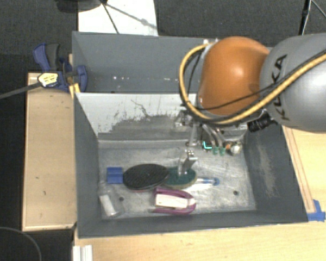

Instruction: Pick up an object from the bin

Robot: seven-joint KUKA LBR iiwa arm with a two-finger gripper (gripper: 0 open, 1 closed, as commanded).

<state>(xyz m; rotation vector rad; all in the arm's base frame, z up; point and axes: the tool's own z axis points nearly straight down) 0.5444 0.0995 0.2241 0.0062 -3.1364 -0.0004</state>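
My gripper (188,161) hangs low in the middle of the bin, one metal finger showing straight above a dark green round thing (181,178) on the floor. Just left of that lies a black oval brush (145,176) with a blue end (114,174). A thin clear pen-like thing with a blue tip (206,182) lies to the right of the green thing. In front of them lies a purple and white flat thing (174,201).
A small clear bottle (106,202) lies in the front left corner of the bin. The arm's orange cover and cables hang over the bin's back right part. The bin's right floor is bare grey metal.
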